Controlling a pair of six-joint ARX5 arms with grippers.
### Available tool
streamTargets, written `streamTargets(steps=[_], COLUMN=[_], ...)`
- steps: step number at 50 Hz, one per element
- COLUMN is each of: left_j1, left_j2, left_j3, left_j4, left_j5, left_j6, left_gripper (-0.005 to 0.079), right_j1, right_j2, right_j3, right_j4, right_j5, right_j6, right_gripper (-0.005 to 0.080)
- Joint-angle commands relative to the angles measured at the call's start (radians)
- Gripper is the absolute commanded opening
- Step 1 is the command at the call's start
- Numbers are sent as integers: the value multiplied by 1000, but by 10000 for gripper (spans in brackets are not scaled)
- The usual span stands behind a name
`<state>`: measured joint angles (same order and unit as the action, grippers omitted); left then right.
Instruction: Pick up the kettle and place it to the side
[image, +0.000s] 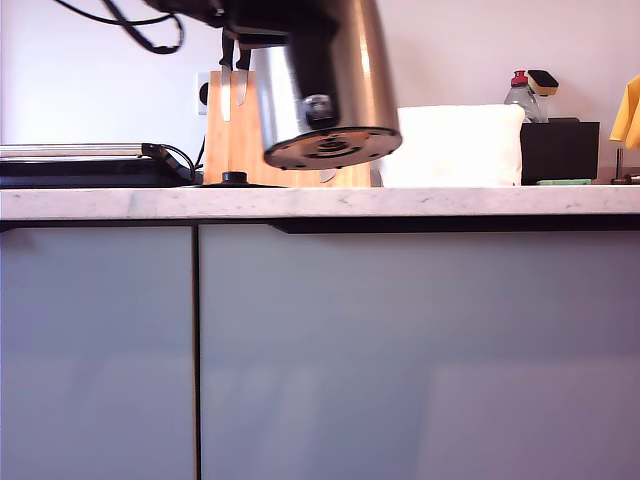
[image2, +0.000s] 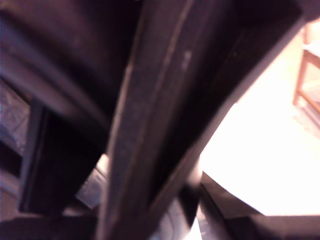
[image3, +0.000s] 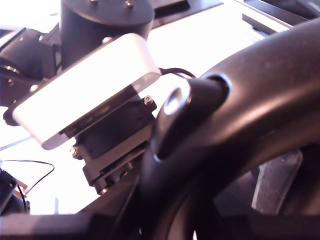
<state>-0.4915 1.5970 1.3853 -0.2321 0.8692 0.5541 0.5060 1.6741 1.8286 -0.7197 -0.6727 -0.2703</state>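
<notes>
The kettle (image: 370, 80) hangs tilted in the air above the counter in the exterior view, its round black underside (image: 333, 147) facing the camera. A black arm (image: 200, 10) reaches it from the top edge. The first wrist view is filled by the blurred black kettle handle (image2: 150, 120), right at my first gripper's jaws. In the second wrist view, my first gripper (image3: 135, 160), with a white camera housing (image3: 85, 90) on it, sits against the glossy curved handle (image3: 270, 85). My second gripper's own fingers do not show, though the handle is very close.
On the marble counter (image: 400, 203) stand a wooden knife block (image: 235, 140), the kettle's black base puck (image: 234, 178), a white block (image: 450, 145), a black box (image: 560, 150) with a bottle (image: 520, 95), and a dark hob (image: 80, 165) at the exterior view's left.
</notes>
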Motion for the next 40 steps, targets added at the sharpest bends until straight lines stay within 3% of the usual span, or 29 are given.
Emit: streamTargets(steps=[1, 21, 40], left_j1=[-18, -95, -117], left_j2=[-26, 114, 187], left_j3=[105, 217, 225], left_j4=[34, 19, 30], left_j5=[13, 12, 12], left_j6=[22, 23, 23], left_gripper=[-22, -22, -22], right_j1=[-37, -148, -228], right_j2=[-66, -84, -80], right_j3=[36, 36, 36], right_j4=[32, -89, -146], right_j5=[59, 62, 51], right_j6=[-132, -187, -204], right_gripper=[-12, -12, -12])
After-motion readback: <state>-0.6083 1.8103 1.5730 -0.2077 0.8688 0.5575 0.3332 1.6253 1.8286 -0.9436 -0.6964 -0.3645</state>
